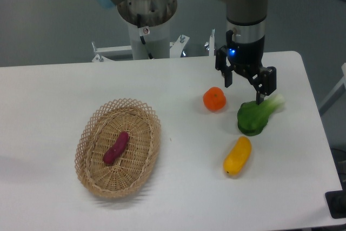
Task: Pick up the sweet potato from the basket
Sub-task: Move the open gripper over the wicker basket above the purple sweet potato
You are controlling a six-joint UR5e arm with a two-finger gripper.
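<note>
Over on the far right side of the white table (pixel 65 85), I'm hanging my black two-finger claw (pixel 245 86) spread wide with nothing in it, high above the tabletop. The small reddish-purple sweet potato (pixel 116 147) is lying inside the oval tan wicker basket (pixel 89 133), well apart from me.

The scene is lit brightly and evenly from above. The white tabletop (pixel 178 187) is washed out a little but no hard glare is seen. Soft, short shadows are cast under the basket (pixel 86 174) and the yellow vegetable (pixel 238 156). Edges are slightly soft, and fine detail is blurred.
</note>
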